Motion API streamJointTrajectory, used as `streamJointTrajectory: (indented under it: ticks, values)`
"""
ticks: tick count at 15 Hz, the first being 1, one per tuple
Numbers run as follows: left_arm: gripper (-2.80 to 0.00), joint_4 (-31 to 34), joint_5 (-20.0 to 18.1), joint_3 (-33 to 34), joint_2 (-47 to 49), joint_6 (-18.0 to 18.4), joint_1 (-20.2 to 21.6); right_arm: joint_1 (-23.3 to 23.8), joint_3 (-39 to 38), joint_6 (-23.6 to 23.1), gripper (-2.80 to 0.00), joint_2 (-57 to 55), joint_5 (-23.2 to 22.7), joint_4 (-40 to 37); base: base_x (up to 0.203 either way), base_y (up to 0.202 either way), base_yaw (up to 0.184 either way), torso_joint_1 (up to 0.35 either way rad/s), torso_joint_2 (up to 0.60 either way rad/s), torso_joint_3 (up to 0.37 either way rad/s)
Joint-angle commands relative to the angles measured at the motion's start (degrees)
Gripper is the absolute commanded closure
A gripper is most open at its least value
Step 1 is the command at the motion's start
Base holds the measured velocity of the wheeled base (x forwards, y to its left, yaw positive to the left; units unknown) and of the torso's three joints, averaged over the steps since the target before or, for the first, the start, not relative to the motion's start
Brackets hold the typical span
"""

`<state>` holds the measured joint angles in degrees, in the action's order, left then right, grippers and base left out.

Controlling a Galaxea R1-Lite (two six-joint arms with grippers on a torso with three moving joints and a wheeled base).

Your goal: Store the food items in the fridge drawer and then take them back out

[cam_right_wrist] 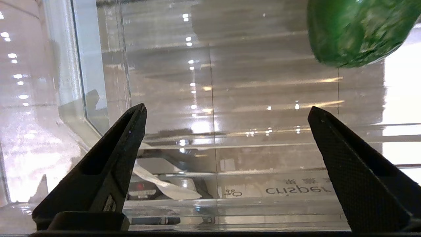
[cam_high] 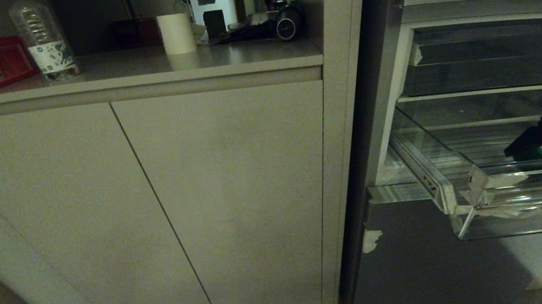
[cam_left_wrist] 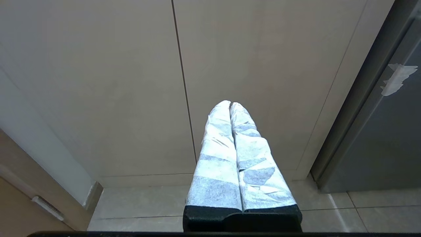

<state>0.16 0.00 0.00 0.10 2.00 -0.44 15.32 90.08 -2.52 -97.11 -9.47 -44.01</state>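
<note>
Head view: the fridge drawer (cam_high: 461,192) stands pulled out at the right, with the right gripper (cam_high: 527,147) reaching in over it; a green item (cam_high: 540,152) shows just below the gripper, inside the drawer. No orange-brown ball is visible. Judged from this, storing appears done for at least this item, and retrieval is not yet accomplished. Left wrist view: the left gripper (cam_left_wrist: 230,105) hangs parked before the cabinet doors (cam_left_wrist: 131,82), its wrapped fingers pressed together and holding nothing. Right wrist view: the right gripper's fingers (cam_right_wrist: 125,138) are spread wide and empty above the drawer's ribbed floor; the green item lies beyond and to the side of one fingertip, apart from both and not between them.
</note>
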Motion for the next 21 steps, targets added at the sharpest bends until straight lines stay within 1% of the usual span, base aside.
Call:
streamJointTrajectory:
  ticks: [1, 4, 7, 9, 11, 13, 21]
  values:
    - [0.00, -0.03, -0.03, 0.00, 0.00, 0.02, 0.00, 0.18, 0.95, 0.41, -2.80, -0.73, -0.02, 0.14, 0.000, 0.000, 0.000, 0.000, 0.00, 0.000]
    - [0.00, -0.02, 0.00, 0.00, -0.01, 0.02, 0.00, 0.30, 5.61, 2.18, -2.80, -5.09, 0.60, 1.12, 0.000, 0.000, 0.000, 0.000, 0.00, 0.000]
    - [0.00, 0.01, 0.00, 0.00, 0.08, 0.02, 0.00, 2.17, 10.61, 3.86, -2.80, -10.36, 2.06, 1.49, 0.000, 0.000, 0.000, 0.000, 0.00, 0.000]
    - [0.00, 0.02, -0.04, 0.00, 0.06, 0.02, 0.00, 3.69, 12.11, 3.88, -2.80, -12.45, 2.54, 2.36, 0.000, 0.000, 0.000, 0.000, 0.00, 0.000]
    - [0.00, 0.02, 0.00, 0.00, -0.01, 0.02, 0.00, 4.91, 12.70, 3.83, -2.80, -14.37, 4.02, 6.08, 0.000, 0.000, 0.000, 0.000, 0.00, 0.000]
    - [0.00, -0.02, 0.00, -0.04, 0.04, 0.02, 0.00, 5.83, 13.61, 3.70, -2.80, -16.03, 4.45, 8.25, 0.000, 0.000, 0.000, 0.000, 0.00, 0.000]
    - [0.00, -0.02, 0.00, 0.00, 0.05, 0.02, 0.00, 6.04, 18.64, 3.84, -2.80, -21.44, 4.97, 8.32, 0.000, 0.000, 0.000, 0.000, 0.00, 0.000]
